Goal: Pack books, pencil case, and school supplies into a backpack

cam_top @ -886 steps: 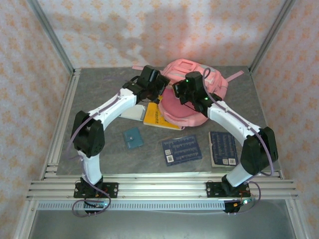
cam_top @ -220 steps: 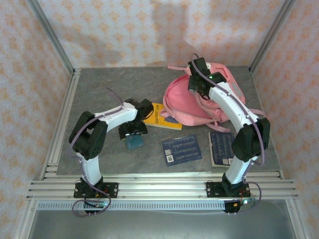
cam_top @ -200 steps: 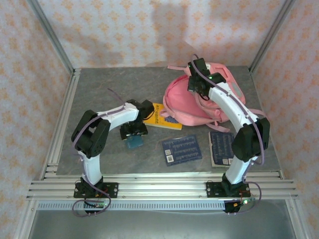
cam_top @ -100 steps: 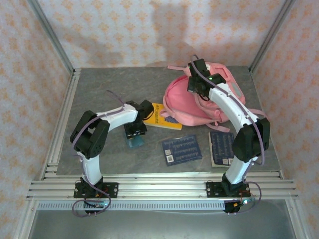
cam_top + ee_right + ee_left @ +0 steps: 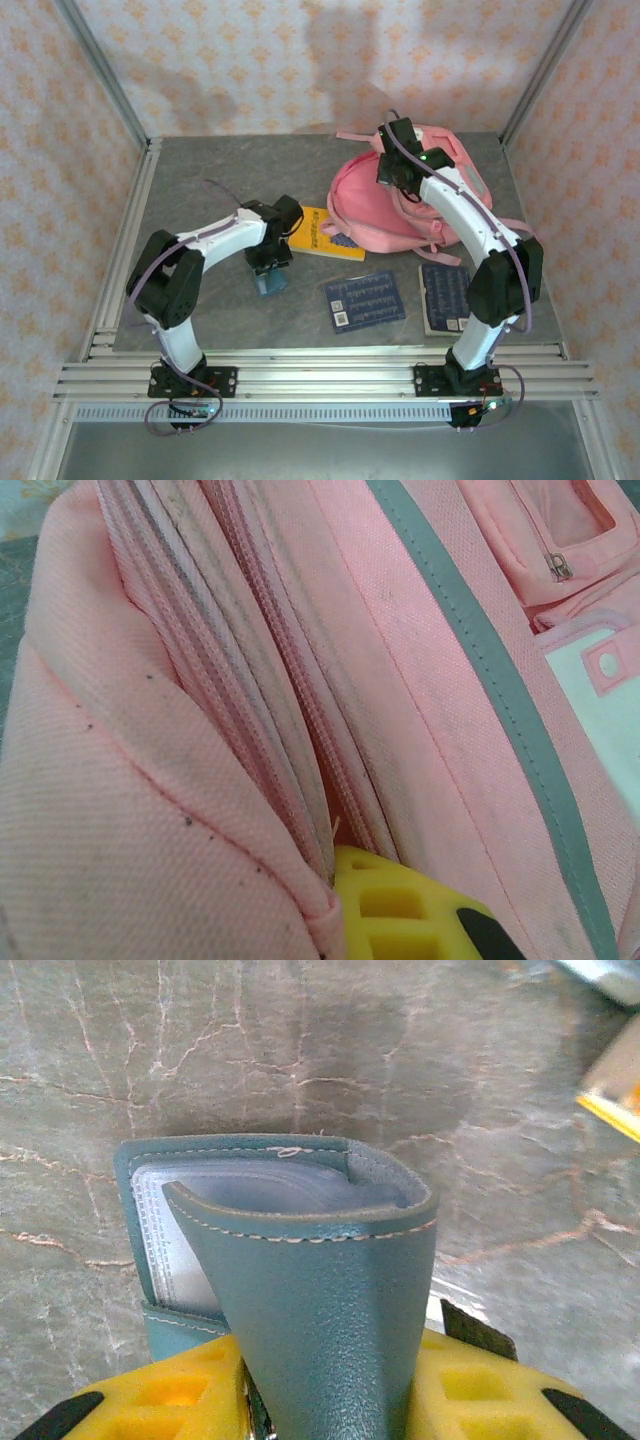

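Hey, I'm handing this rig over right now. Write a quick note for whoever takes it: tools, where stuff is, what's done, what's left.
Left tool: shut on the flap of the teal case, low over the table.
Right tool: shut on the backpack at its zipper edge.
On the table: yellow book against the backpack, navy books nearer the front.
Done: teal case grasped, backpack held.
Left: teal case and all three books into the backpack.

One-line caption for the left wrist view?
Left claw grips a small teal stitched case, clear inner sleeves showing, grey veined tabletop beyond.
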Controlling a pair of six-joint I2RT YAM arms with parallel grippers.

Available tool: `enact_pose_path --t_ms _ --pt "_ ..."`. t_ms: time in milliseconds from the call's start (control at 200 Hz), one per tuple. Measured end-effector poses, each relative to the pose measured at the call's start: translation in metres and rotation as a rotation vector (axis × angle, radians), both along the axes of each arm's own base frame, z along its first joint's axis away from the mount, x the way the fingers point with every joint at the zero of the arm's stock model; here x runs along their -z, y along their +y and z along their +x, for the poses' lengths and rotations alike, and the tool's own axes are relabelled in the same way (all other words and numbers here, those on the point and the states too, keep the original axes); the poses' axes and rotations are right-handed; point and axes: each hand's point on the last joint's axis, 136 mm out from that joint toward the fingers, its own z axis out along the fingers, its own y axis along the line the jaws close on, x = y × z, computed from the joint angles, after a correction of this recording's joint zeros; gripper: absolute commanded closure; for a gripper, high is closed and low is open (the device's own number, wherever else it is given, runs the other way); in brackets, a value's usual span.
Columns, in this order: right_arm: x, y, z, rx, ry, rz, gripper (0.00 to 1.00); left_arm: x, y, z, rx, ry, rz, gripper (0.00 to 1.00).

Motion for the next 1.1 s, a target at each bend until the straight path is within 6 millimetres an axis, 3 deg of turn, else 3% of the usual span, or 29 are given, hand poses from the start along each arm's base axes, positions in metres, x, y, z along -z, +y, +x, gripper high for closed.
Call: enact_pose_path --t_ms 155,625,956,1101 --pt "0.000 -0.001 0.000 0.002 0.000 -0.003 1.00 -0.020 -0.005 0.001 0.008 -0.048 -0.050 0.77" --pt "-0.002 -0.001 -0.001 0.002 -0.003 0.000 1.00 -0.049 -0.035 0.018 0.027 -0.140 -0.223 0.74" --pt "-0.031 -0.004 -0.015 -0.016 -0.002 0.107 1.00 -0.151 -0.085 0.083 0.064 -0.375 -0.405 0.71" --pt "-0.044 -0.005 -0.021 -0.020 0.002 0.197 1.00 -0.166 -0.117 0.117 0.084 -0.412 -0.474 0.69"
